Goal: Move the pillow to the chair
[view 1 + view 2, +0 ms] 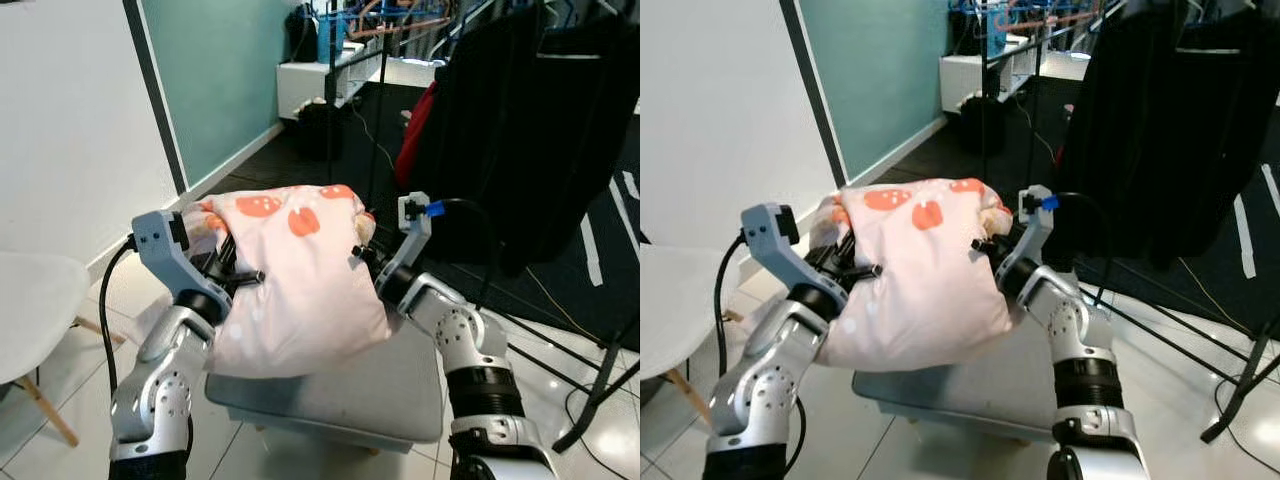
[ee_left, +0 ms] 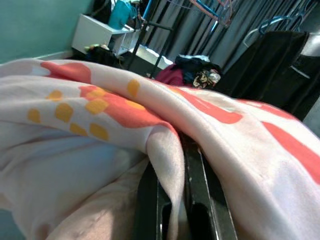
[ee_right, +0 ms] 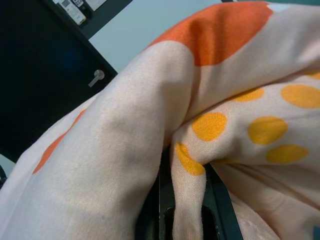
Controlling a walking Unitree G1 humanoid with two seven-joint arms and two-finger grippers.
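The left tool (image 1: 238, 274) is clenched on a fold of the pillow (image 1: 295, 280): its wrist view shows fabric pinched between the two black fingers (image 2: 150, 200). The right tool (image 1: 362, 256) bites the opposite edge the same way, cloth caught between its fingers (image 3: 217, 205). Gripping at 9 and 3 o'clock of the pillow seems meant to spread a soft, floppy load between both arms so it cannot sag or twist free.

The pillow, pink with orange and yellow spots, hangs between the arms; its lower edge may just brush the grey stool (image 1: 380, 395) beneath, though the view is too oblique to be sure. The white chair (image 1: 35, 310) waits at about 8 o'clock, well apart, so a leftward turn looks likely. A black clothes rack (image 1: 540, 120) stands at 2 o'clock.
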